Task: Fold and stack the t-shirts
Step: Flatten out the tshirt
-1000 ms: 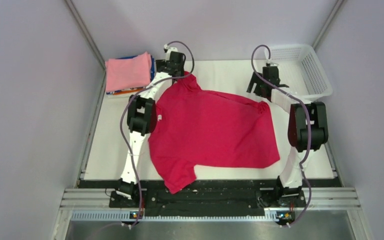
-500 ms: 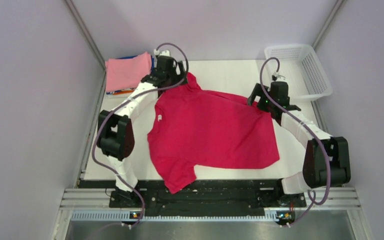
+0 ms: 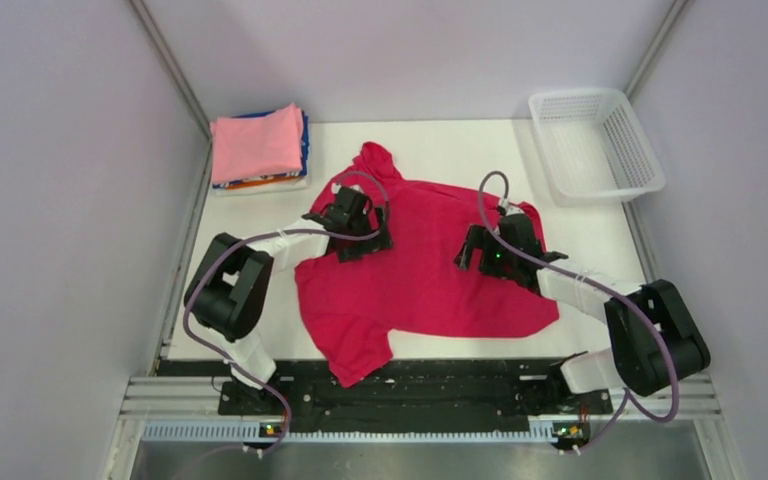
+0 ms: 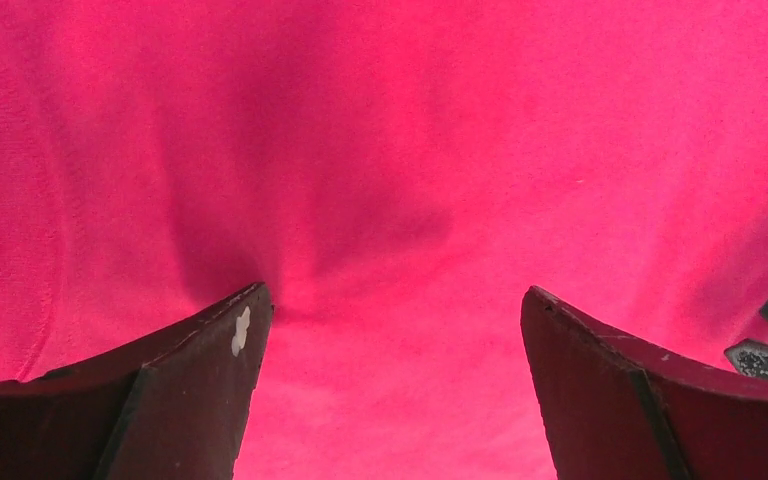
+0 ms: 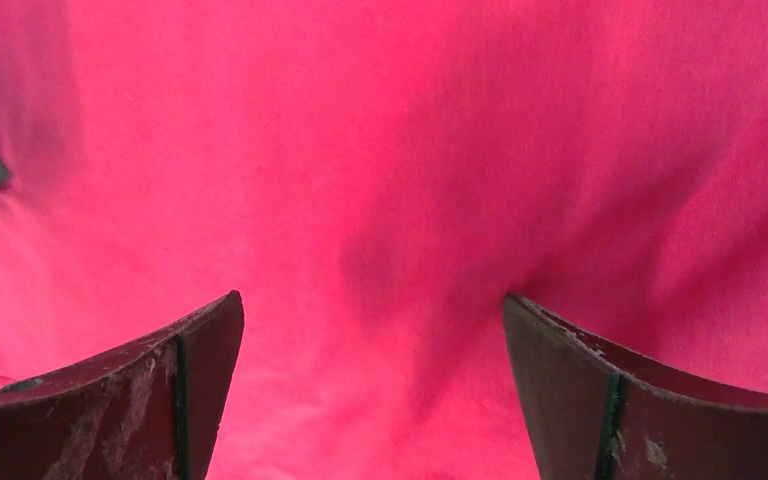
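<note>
A crimson-red t-shirt (image 3: 425, 285) lies spread flat across the middle of the white table. My left gripper (image 3: 378, 238) hovers over its upper left part, jaws wide open and empty; red cloth (image 4: 390, 150) fills the left wrist view. My right gripper (image 3: 467, 252) hovers over the shirt's right part, also wide open and empty; red cloth (image 5: 390, 150) fills the right wrist view. A stack of folded t-shirts with a light pink one (image 3: 257, 143) on top sits at the back left, with blue, orange and white edges below it.
A white plastic mesh basket (image 3: 594, 142) stands at the back right corner. Grey walls close in the table on both sides. The arm bases and a black rail (image 3: 410, 385) run along the near edge.
Both grippers have moved from the shirt's far corners toward the near side and inward, over the shirt's middle. The far left sleeve now lies free on the table.
</note>
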Tool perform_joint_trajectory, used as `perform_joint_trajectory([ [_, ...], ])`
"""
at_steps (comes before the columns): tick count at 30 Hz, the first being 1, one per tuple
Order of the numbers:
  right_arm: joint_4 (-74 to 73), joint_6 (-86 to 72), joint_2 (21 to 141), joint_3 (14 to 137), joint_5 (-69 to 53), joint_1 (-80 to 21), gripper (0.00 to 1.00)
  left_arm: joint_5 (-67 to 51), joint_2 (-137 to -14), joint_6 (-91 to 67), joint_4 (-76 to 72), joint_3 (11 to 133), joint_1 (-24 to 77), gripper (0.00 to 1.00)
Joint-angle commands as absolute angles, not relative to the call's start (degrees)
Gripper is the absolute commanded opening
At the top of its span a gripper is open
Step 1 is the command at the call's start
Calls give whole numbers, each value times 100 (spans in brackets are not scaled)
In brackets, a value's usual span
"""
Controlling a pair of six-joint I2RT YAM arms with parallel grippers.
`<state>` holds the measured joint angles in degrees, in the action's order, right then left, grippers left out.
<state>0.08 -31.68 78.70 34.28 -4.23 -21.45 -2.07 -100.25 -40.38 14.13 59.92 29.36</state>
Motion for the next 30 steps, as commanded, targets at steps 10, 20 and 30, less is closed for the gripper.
perform_joint_trajectory([
  [10,-572,-4026,6399,2328,-386,-3309,99,1459,-8459,-4507,2783,4267,2886,99],
  [20,-494,-3681,6126,3230,614,-3125,99,1048,-8145,-4091,2356,5089,2912,99],
  [30,-188,-3456,7657,4144,917,-2354,91,-334,-8766,-3585,1413,5445,2968,99],
])
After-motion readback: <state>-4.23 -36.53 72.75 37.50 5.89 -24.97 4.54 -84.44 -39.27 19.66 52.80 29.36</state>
